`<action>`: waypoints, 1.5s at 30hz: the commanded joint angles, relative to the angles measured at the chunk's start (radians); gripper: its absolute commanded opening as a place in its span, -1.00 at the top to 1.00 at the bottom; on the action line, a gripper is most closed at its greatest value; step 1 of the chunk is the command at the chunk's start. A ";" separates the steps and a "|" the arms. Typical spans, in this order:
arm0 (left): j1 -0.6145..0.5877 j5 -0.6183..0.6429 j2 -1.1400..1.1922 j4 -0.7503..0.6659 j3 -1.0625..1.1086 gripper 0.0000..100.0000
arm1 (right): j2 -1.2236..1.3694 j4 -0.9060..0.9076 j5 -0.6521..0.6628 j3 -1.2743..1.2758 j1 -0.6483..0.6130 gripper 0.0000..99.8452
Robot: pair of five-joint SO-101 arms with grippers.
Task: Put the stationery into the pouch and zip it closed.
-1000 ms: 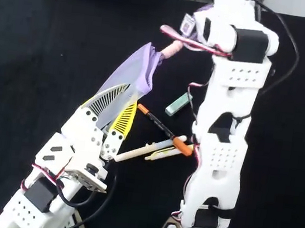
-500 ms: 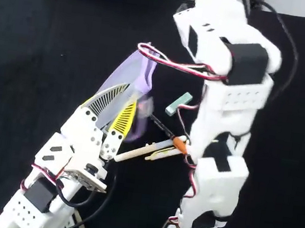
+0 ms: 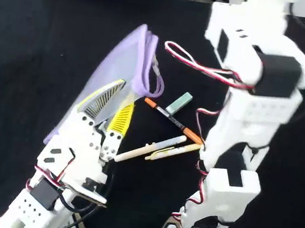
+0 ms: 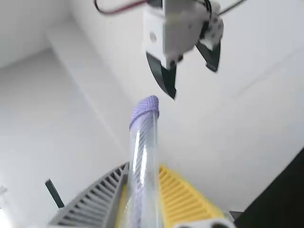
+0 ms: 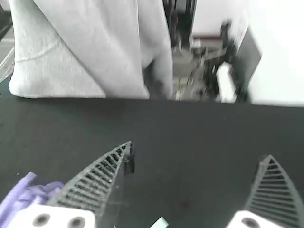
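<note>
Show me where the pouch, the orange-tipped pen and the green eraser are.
pouch (image 3: 122, 65): high view, on its clear side.
orange-tipped pen (image 3: 170, 117): high view, on the dark middle of the barrel.
green eraser (image 3: 179, 102): high view, on its top face.

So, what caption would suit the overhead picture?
Left gripper grips the purple pouch; pens and a green eraser lie loose on the black table beside the right arm.

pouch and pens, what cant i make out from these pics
- Pouch: high view, whether its zip is open or anything lies inside; the left claw covers its lower part, and the left wrist view meets it edge-on.
- Orange pen and pale pens: high view, the tips next to the right arm are too small to tell apart.
- Eraser: right wrist view, cut off by the picture's edge.
</note>
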 commanded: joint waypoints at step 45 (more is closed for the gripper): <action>-0.004 -0.021 -0.015 -0.153 0.025 0.94 | -0.403 0.011 -0.101 0.536 -0.497 0.60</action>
